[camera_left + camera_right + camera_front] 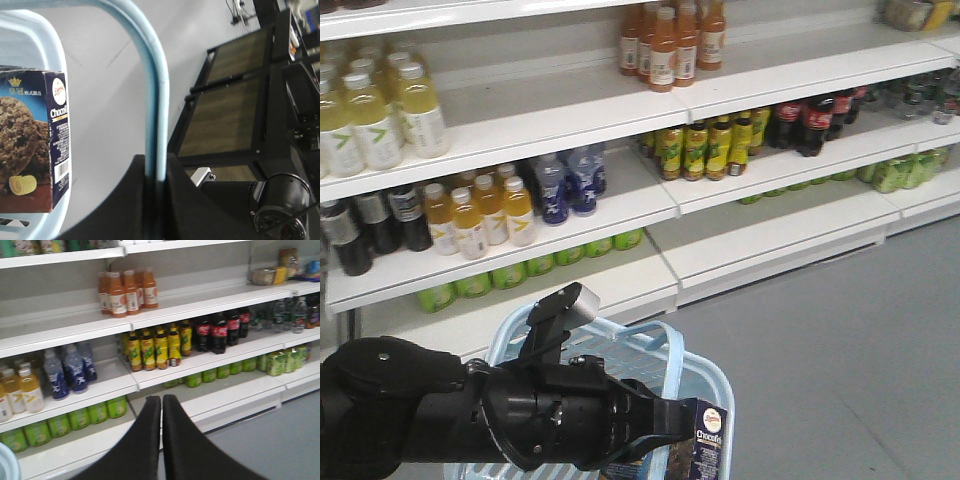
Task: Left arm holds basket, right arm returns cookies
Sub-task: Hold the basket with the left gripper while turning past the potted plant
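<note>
The basket point(620, 355) is smooth, faintly glossy light blue plastic. The cookie box point(35, 145) is printed cardboard with a slight sheen. The left arm point(410, 405) has a matt black casing; the right fingers point(137, 447) look matt black too. White shelves point(570, 125) look smooth, the grey floor point(840, 340) dull.

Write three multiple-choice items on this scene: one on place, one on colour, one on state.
1. The dark navy cardboard cookie box stands:
A on a shelf; B in the light blue plastic basket; C on the floor.
2. The labels on the dark cola bottles are:
A blue; B white; C red.
3. The right gripper is:
A shut and empty; B shut on the box; C wide open.

Answers:
1 B, the box sits within the basket's rim.
2 C, red bands show on those bottles.
3 A, there is no real gap and nothing is held.
</note>
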Controlling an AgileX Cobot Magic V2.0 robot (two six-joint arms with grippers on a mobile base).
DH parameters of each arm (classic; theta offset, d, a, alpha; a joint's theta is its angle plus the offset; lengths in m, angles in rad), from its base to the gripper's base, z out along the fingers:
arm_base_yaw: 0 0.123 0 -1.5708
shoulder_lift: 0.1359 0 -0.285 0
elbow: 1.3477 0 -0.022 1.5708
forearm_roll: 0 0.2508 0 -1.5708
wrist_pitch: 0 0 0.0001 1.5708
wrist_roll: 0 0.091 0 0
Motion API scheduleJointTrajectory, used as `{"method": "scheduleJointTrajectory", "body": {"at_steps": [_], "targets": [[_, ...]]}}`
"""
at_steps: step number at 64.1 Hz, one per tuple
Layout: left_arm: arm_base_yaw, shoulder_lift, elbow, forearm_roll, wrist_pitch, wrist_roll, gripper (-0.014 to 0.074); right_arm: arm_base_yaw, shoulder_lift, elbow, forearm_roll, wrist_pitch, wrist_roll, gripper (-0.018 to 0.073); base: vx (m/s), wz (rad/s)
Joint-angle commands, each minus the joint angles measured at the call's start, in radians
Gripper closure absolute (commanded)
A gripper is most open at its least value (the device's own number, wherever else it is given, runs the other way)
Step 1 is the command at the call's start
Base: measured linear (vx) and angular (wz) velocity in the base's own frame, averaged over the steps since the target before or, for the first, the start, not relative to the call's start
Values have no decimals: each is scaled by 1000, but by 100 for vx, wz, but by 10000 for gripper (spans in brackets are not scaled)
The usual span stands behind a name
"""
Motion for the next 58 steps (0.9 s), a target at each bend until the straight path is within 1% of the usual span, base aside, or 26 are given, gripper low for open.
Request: {"method": "scheduleJointTrajectory", "body": {"at_steps": [1,58], "targets": [[-4,-42,-28,-65,40,15,603,1,-12,3,-10,-75,-2,567,19,-67],[-4,-42,-28,-65,40,15,603,1,-12,3,-10,-75,-2,567,17,-65]]}}
